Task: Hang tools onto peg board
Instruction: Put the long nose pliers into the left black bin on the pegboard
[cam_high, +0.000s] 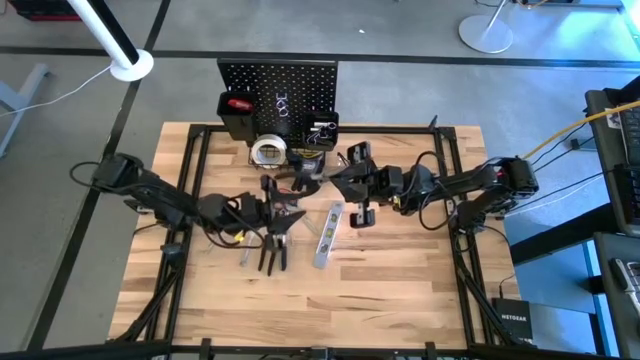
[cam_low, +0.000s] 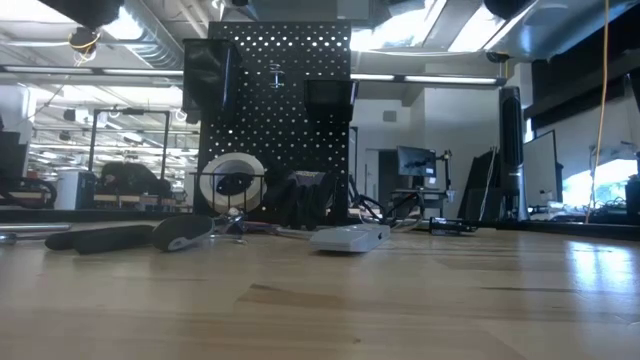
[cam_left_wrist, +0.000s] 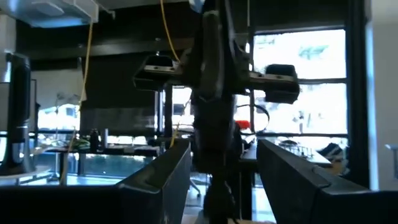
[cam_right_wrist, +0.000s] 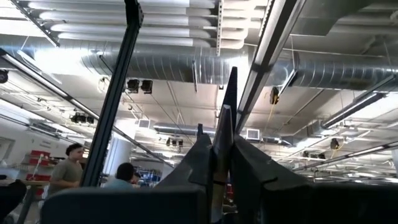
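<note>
The black peg board (cam_high: 278, 85) stands at the table's far edge, also in the low view (cam_low: 275, 110). A pale tape roll (cam_high: 268, 150) stands on its rim before it. A silver level bar (cam_high: 328, 235) and a dark-handled tool (cam_high: 272, 252) lie on the wood. My right gripper (cam_high: 340, 182) is raised at the table's middle, shut on a thin dark tool (cam_right_wrist: 225, 106). My left gripper (cam_high: 285, 212) faces it from the left, fingers apart (cam_left_wrist: 217, 162). A dark upright shape (cam_left_wrist: 211, 112) shows between them. Whether it touches them, I cannot tell. My right gripper pinches a thin flat tool (cam_right_wrist: 224, 149) between its two fingers. The tool shows edge-on and runs on past the fingertips to a point (cam_right_wrist: 231, 78), slanting upward. It is lifted clear of the table. Which tool it is does not show.
Black bins (cam_high: 238, 115) and a wire basket (cam_high: 320, 130) hang on the peg board. A black bundle (cam_low: 310, 198) sits at its foot. Dark handles (cam_low: 100, 238) lie on the table at the left in the low view. Black frame rails (cam_high: 190, 200) run along both table sides.
</note>
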